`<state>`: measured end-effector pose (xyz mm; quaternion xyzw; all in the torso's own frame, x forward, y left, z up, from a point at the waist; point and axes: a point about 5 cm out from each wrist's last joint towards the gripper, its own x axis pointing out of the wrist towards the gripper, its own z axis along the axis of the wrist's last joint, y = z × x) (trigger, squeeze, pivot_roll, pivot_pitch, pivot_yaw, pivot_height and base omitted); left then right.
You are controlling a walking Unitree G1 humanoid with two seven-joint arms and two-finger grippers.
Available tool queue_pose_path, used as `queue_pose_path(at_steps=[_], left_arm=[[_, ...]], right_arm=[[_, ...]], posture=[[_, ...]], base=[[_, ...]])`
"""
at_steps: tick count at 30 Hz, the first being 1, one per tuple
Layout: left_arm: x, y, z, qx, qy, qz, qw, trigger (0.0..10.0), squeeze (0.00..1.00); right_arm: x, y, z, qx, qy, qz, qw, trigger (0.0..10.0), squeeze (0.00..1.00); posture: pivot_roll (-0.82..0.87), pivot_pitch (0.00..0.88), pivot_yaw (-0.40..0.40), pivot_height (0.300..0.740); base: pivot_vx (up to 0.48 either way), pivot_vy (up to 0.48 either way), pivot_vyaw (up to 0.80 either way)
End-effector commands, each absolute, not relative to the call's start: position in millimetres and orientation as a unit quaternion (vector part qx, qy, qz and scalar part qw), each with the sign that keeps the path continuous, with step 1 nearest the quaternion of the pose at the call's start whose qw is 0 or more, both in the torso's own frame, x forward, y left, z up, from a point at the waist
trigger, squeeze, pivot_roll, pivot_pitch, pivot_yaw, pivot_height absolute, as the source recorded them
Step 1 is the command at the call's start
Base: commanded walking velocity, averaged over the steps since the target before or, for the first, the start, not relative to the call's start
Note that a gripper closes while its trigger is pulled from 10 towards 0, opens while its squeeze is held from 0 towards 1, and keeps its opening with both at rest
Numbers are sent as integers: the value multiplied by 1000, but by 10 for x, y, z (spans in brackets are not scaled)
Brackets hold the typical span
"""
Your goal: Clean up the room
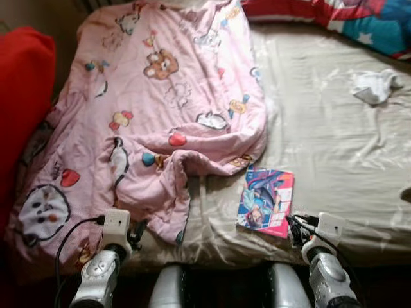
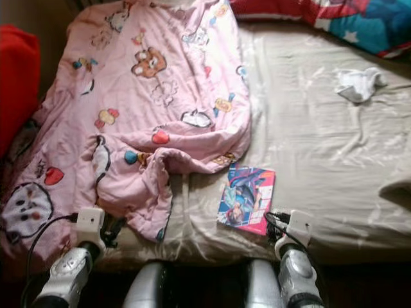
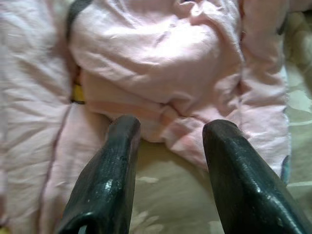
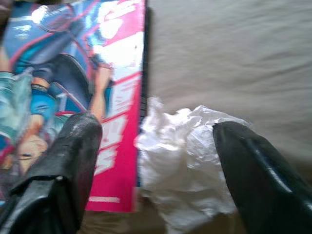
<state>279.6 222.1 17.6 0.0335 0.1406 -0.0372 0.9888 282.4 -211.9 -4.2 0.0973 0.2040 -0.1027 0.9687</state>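
At the lower edge of the frame, my left gripper [image 3: 168, 141] hangs with its fingers apart before the rumpled hem of the pink quilt [image 1: 160, 109], and my right gripper [image 4: 156, 146] holds its fingers apart around a crumpled clear wrapper [image 4: 183, 156] just beside the comic book [image 1: 266, 200]. Progress, as I judge it: early; nothing is held and the bed [image 1: 334, 147] is untidy. Remaining: the quilt, bunched across the left half; the book, lower centre; the wrapper; a white cloth [image 1: 374, 86], upper right. Count: one quilt, one book, one wrapper, one white cloth, one red cushion [image 1: 22, 90] at far left, one patterned pillow [image 1: 359, 19] along the top.
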Motion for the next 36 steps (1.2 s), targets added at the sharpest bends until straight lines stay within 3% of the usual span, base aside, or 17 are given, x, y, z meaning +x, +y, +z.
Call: queue_pose_path(at_steps=[1,23,24,25,36], left_arm=[[2671,2342,98,46,165,-31,985,10000,0],[2481,2469,75,60,180,-23,982,10000,0],[2478,2472,76,60,181,-23,981,10000,0],[2471,2473,77,61,182,-23,981,10000,0],[2441,2483,80,68,189,-24,979,10000,0]], right_arm=[[2770,-2078,-125,108,231,-108,961,10000,0],[2695,-2230,-191,89,276,-172,941,10000,0],[2696,-2224,-191,89,276,-171,942,7569,0],[2698,-2207,-194,88,276,-169,942,0,0],[2680,-2177,-217,86,282,-168,941,0,0]], posture=[[59,297,165,642],[95,307,176,642],[98,308,178,642],[98,309,180,642],[108,323,189,642]], base=[[0,0,0],[0,0,0],[0,0,0],[0,0,0],[0,0,0]])
